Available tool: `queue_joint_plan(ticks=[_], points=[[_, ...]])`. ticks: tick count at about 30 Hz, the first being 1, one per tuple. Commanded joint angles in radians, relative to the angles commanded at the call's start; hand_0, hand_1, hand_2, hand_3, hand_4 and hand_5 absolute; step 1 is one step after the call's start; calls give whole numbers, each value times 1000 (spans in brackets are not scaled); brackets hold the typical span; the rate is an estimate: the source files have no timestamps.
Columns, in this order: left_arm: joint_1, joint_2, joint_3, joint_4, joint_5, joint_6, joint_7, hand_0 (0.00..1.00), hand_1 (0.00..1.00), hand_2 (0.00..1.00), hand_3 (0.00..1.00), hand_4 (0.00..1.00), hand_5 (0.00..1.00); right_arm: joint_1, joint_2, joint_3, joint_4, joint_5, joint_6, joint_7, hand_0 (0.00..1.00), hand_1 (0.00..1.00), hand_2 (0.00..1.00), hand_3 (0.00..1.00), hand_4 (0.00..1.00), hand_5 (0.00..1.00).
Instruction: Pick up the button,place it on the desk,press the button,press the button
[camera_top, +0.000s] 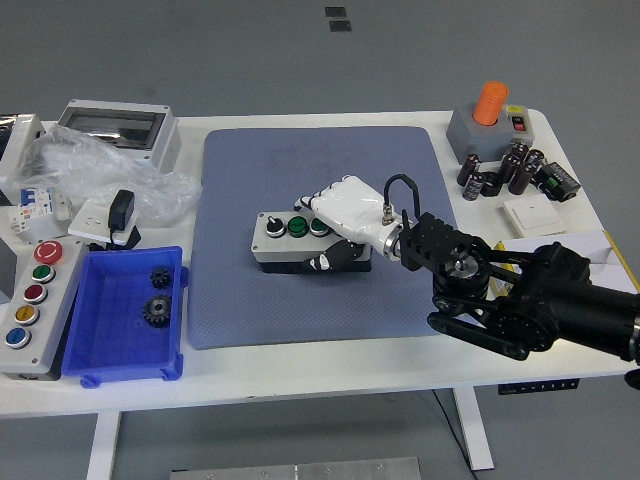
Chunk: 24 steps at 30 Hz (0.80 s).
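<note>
right hand (335, 210) grips the right end of the button box (293, 238), fingers curled over its top and thumb on the front face, box sitting mid blue mat (260, 300) on the table (330, 372).

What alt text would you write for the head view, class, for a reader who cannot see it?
The robot's right hand grips a grey button box on a blue mat on a white table. A blue bin holding two gears sits left.
</note>
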Motion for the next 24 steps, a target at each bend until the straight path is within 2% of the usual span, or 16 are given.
queue_joint_plan(ticks=[1,6,7,12,13,18,19,24], points=[[0,0,0,0,0,0,0,659,695,669,662,765,442,0,-1,-2,0,2,3,-1,566,676,696,472,285,2],[0,1,2,0,-3,0,-1,659,695,669,662,765,442,2,-4,-13,0,18,13,-7,566,676,696,472,285,2],[0,1,2,0,-3,0,-1,658,695,667,661,762,439,2,-4,-15,0,19,14,-7,607,701,724,567,314,2],[0,1,1,0,-1,0,-2,658,695,667,661,762,439,3,-6,-20,2,22,14,-9,607,701,724,567,314,2],[0,1,1,0,-1,0,-2,659,694,662,658,764,439,3,-7,-21,3,22,14,-9,634,732,798,745,557,29],[2,0,2,0,-3,-1,-2,659,694,662,658,764,439,5,-15,-33,17,32,1,-17,634,732,798,745,557,29],[2,0,3,0,-3,-1,-2,658,692,661,658,762,438,5,-18,-36,21,36,-3,-18,657,746,818,853,650,58],[3,-1,-1,0,3,-7,0,658,692,661,658,762,438,2,-48,-70,75,109,-34,-23,657,746,818,853,650,58]])
